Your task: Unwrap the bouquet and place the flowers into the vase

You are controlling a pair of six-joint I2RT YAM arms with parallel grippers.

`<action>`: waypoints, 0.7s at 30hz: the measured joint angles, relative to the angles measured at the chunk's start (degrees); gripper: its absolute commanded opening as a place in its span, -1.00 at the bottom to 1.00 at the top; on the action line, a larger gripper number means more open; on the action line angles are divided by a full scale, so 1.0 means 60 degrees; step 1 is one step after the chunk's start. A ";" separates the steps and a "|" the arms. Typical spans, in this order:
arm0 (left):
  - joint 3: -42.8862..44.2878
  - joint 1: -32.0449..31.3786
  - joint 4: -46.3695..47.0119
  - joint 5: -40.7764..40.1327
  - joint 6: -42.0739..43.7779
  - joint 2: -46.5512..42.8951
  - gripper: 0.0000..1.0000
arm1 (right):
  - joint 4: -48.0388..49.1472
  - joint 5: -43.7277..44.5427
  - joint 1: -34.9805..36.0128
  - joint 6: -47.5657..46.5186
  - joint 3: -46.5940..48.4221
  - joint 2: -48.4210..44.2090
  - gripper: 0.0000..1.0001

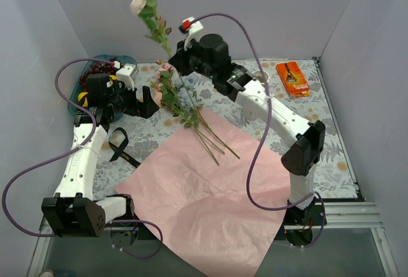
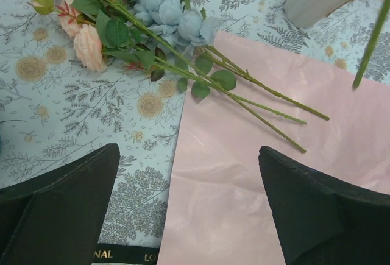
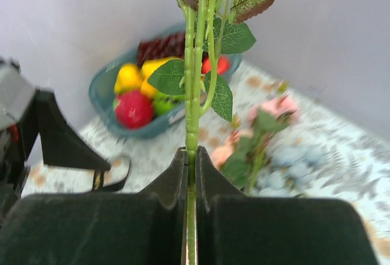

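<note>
While my right gripper [image 3: 190,158] pinches one stem [image 3: 191,82] upright, I see my left gripper [image 2: 189,155] gaping wide over the paper [image 2: 244,204], holding nothing.

Robot lab booth, plain walls [image 1: 287,9], floral tablecloth [image 1: 339,162]

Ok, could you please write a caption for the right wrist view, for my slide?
The right arm's fingers clamp one leafy green flower stem, with a teal fruit basket behind.

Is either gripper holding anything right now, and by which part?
The right gripper clamps one flower by its green stem, below the leaves; the left gripper holds nothing.
</note>
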 measured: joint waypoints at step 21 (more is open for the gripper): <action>-0.0663 0.0412 0.0321 0.0645 -0.0237 0.0444 0.96 | 0.6608 -0.0076 -0.3909 -0.2200 -0.6124 -0.5461 -0.97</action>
